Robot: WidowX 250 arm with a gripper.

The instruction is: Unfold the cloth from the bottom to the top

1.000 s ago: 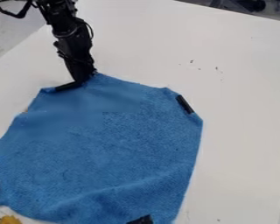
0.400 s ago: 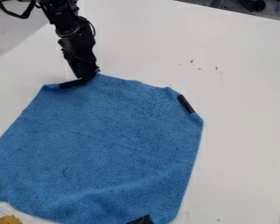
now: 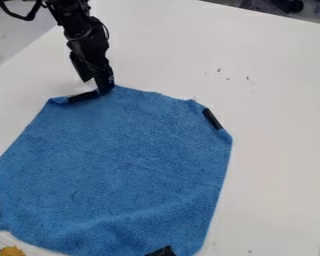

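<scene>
Yellow thing (image 3: 12, 251) near left, just beside cloth (image 3: 129, 160). Cloth lies spread on table (image 3: 276, 125), low ridge across near part, black strips (image 3: 211, 119) at edges. Gripper (image 3: 96, 86) at cloth's far edge by far-left strip, fingers parted.

Before you is the blue, roughly octagonal fabric cloth (image 3: 132, 160), spread mostly flat on the table, with low wrinkles near its bottom.

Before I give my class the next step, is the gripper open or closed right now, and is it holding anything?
Gripper: open, at the far edge of the cloth, not clamped on it.
</scene>
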